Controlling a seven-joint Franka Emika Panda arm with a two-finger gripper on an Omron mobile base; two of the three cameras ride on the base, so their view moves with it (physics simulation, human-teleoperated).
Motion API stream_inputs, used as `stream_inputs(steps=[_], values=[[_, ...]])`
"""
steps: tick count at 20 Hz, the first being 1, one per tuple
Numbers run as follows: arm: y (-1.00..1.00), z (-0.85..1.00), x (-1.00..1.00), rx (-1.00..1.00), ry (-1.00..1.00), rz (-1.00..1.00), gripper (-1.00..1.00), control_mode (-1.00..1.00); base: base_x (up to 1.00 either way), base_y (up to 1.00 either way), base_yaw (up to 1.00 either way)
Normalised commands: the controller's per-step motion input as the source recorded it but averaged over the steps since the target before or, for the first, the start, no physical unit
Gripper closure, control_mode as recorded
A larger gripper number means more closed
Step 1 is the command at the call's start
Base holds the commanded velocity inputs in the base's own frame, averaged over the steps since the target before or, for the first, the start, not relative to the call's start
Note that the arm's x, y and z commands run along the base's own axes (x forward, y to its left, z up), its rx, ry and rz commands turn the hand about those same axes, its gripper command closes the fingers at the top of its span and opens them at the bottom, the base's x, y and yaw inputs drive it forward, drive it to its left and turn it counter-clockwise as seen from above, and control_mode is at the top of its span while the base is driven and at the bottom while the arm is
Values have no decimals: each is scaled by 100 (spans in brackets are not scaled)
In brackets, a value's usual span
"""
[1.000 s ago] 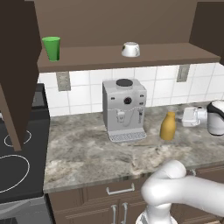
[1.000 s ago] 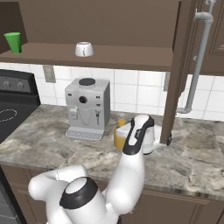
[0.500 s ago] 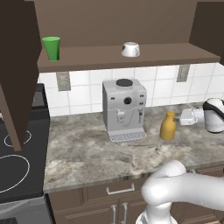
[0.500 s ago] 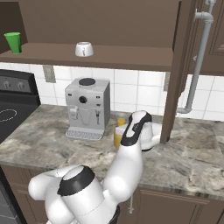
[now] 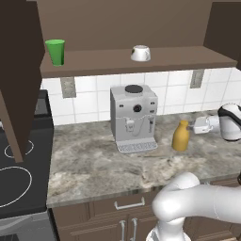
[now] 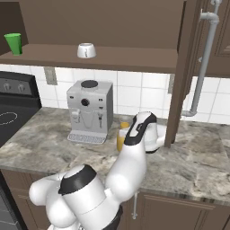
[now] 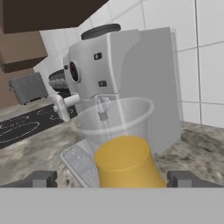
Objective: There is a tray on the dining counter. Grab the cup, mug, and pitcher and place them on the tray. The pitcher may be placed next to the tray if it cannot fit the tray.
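Shelf (image 5: 141,66) left to right: green cup (image 5: 55,51), white mug (image 5: 140,53). Below, boxy grey coffee machine (image 5: 133,117), then the yellow-orange pitcher (image 5: 180,136) on the marbled counter (image 5: 94,164). Gripper (image 5: 196,126) stands wide open just right of its neck. Best to ease forward level, closing on the narrow neck; smooth rounded body may slip.

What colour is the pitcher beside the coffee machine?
Yellow-orange; the pitcher shows best in the left base view.

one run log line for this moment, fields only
phase: reaching for pitcher | hand: open, level beside pitcher | cup, mug: on shelf
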Motion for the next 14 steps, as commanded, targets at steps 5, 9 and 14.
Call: stream_inputs(steps=[5, 9, 14], values=[[0, -1, -8, 2, 0, 0, -100, -100, 0, 0, 0], [0, -1, -4, 2, 0, 0, -100, -100, 0, 0, 0], [0, 0, 0, 2, 0, 0, -100, -100, 0, 0, 0]])
